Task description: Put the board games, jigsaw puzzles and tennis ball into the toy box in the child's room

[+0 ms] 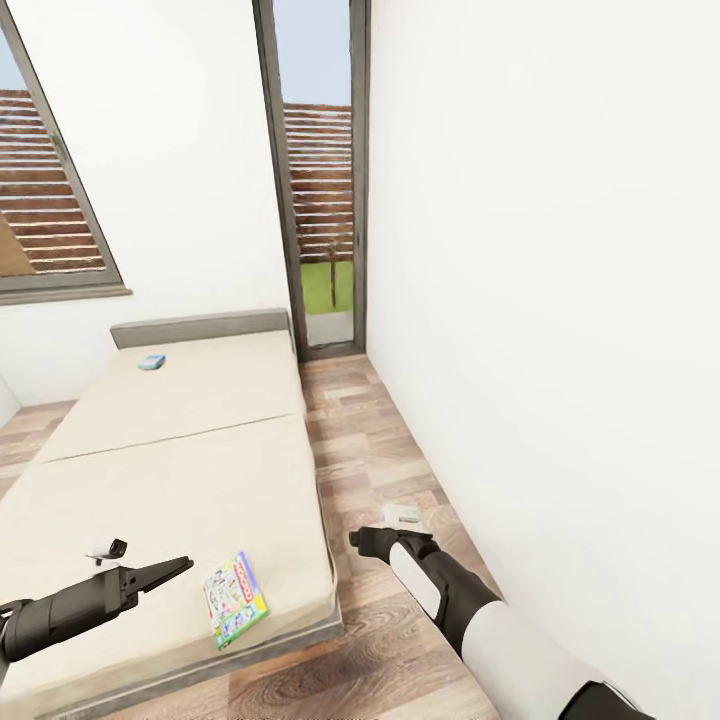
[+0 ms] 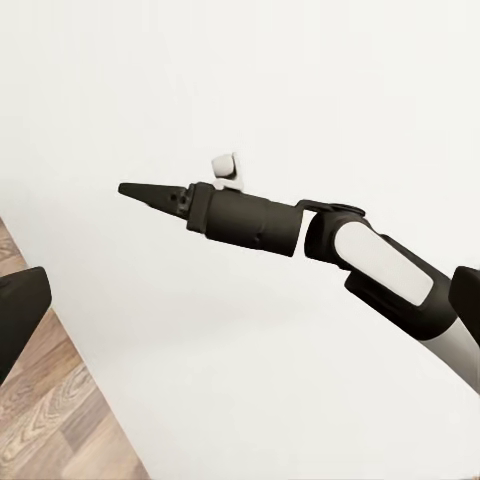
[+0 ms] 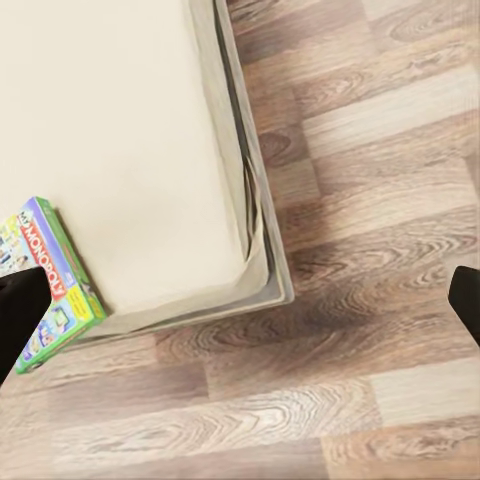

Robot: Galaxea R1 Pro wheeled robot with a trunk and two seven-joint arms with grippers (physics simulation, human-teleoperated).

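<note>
We see a white-and-green board game [image 1: 235, 598] lying flat near the foot corner of the bed [image 1: 190, 460], its long axis running roughly up the mattress, and just beside it the left gripper [image 1: 180, 566] points toward it — clearly the nearer arm. Its fingers are wide apart and empty. The right gripper [image 1: 357, 538] hangs over the wood floor [image 1: 390, 650] — jaws apart, holding nothing; a smaller blue game [image 1: 151, 362] sits by the headboard.

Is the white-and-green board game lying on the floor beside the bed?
No, the white-and-green board game lies flat on the mattress of the bed, near its foot-end corner, with the wood floor beside it.
</note>
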